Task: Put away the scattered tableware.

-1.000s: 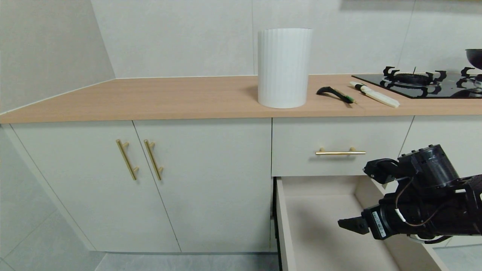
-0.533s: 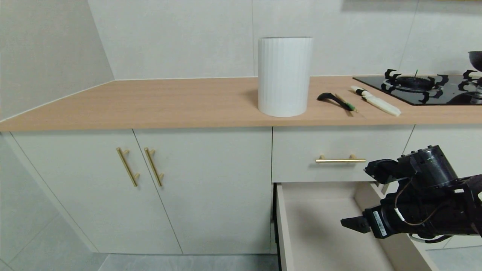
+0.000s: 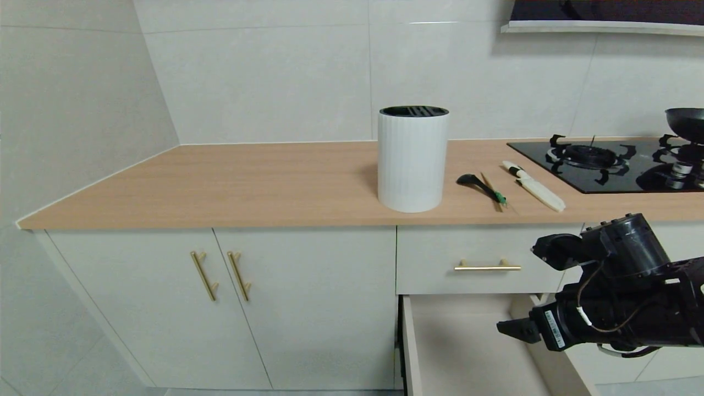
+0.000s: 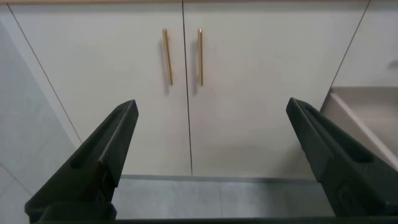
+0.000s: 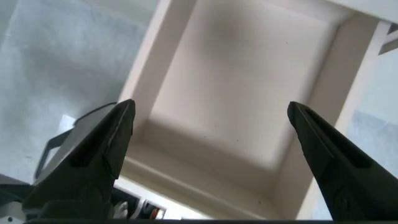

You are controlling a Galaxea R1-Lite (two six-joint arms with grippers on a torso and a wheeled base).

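Three utensils lie loose near the front edge of the table (image 3: pixel 247 181): a black spoon (image 3: pixel 474 182), a thin green-tipped stick (image 3: pixel 493 192) just beside it, and a pale knife (image 3: pixel 533 186) nearer the stove (image 3: pixel 605 165). A white ribbed holder (image 3: pixel 412 159) stands on their other side, also close to the front edge. Below, a drawer (image 3: pixel 462 352) is pulled out. The right claw (image 3: pixel 517 289) hangs above it, jaws spread wide, gripping nothing. The left claw (image 4: pixel 211 104), likewise spread and empty, faces the cupboard doors (image 4: pixel 249 93).
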